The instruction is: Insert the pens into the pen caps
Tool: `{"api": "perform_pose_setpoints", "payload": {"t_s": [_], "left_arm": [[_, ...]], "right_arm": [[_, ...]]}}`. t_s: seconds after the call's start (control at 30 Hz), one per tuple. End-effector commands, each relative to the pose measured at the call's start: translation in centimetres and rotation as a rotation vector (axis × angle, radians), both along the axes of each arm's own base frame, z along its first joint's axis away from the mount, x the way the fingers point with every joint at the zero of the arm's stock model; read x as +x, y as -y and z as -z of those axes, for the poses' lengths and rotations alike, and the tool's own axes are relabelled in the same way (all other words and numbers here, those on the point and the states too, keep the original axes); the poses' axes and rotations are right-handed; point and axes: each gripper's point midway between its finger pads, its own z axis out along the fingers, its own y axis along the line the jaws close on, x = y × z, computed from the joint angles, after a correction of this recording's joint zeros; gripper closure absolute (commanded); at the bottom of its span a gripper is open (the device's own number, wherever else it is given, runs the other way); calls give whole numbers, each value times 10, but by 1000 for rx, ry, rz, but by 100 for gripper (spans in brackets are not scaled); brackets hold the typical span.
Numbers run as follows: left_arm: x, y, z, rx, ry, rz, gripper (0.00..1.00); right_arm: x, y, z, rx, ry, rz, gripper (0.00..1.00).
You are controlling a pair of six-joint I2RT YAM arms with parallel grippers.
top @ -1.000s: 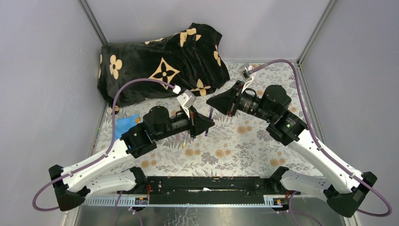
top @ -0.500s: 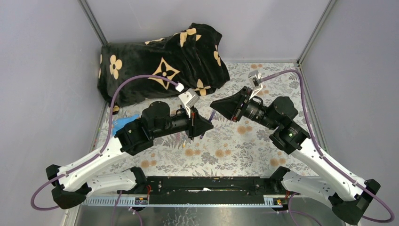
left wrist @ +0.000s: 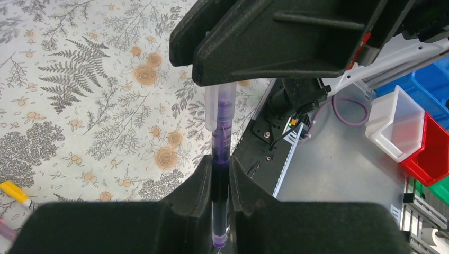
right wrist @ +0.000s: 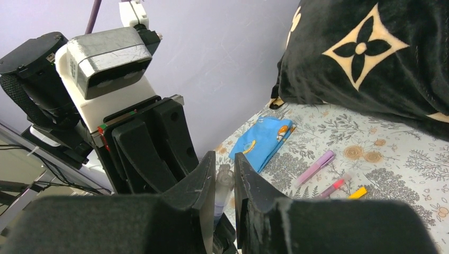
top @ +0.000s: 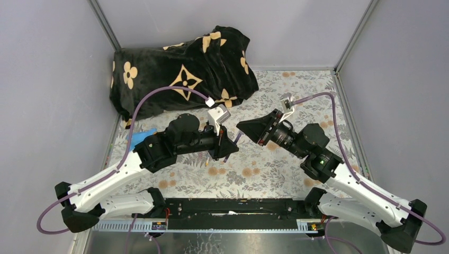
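Note:
My left gripper (left wrist: 219,177) is shut on a dark blue-purple pen (left wrist: 219,153), which points up and away from it. My right gripper (right wrist: 224,174) is shut on a clear lilac cap (right wrist: 223,185). In the left wrist view the cap (left wrist: 219,106) sits over the pen's tip, just under the right gripper's fingers (left wrist: 275,42). In the top view the left gripper (top: 228,150) and the right gripper (top: 243,127) meet tip to tip above the mat, with the pen (top: 236,138) between them. A lilac pen (right wrist: 315,167), a pink pen (right wrist: 333,186) and a yellow piece (right wrist: 358,192) lie on the mat.
A black blanket with tan flowers (top: 180,69) is heaped at the back left. A crumpled blue packet (top: 140,138) lies at the mat's left edge. Grey walls close in the left, back and right. A black rail (top: 227,207) runs along the near edge.
Both grippers have shifted slightly nearer and closed the gap between them. The right gripper's cap now sits over the tip of the pen held by the left gripper.

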Motion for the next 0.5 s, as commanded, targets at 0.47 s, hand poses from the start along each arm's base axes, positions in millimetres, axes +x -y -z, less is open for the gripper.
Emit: {"api": "perform_pose_setpoints", "payload": {"t_s": [0.47], "left_arm": [[21, -21, -214, -616, 427, -152, 100]], "right_arm": [[-126, -7, 217, -509, -416, -277, 100]]}}
